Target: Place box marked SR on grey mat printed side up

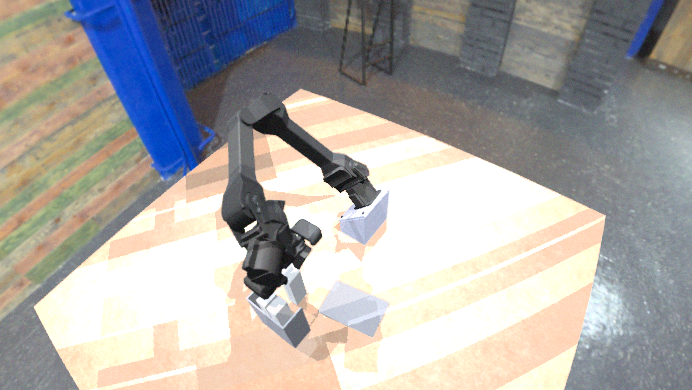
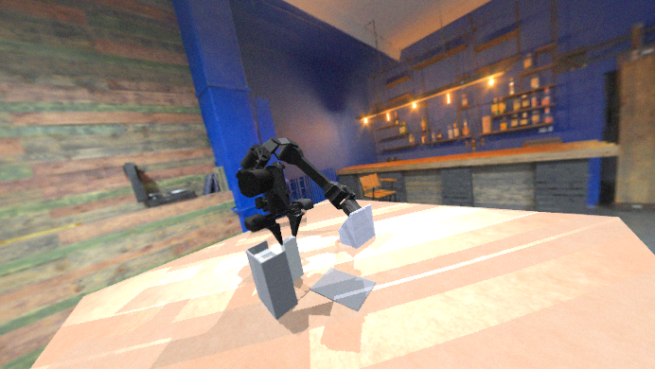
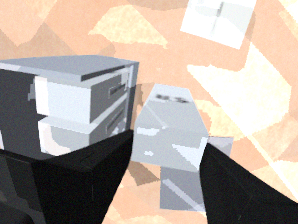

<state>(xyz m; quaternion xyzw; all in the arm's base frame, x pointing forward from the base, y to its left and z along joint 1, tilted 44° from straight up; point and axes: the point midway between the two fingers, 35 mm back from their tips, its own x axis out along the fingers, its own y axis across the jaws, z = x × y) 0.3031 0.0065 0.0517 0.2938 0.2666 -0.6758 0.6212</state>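
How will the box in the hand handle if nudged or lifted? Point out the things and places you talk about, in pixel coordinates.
Tall, narrow shape: the box [image 1: 296, 288] [image 2: 293, 260] [image 3: 170, 147] would probably tip if pushed near its top. Flat faces and crisp edges suggest it's stiff and unlikely to roll. The hand [image 2: 289, 238] [image 3: 168, 143] grips near its upper end, so the lower end might swing.

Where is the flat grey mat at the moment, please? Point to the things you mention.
In the top view, the flat grey rectangular mat [image 1: 352, 306] [image 2: 342, 287] [image 3: 175, 192] lies on the wooden tabletop, just right of the open grey bin [image 1: 299, 331] [image 2: 276, 286] [image 3: 65, 65].
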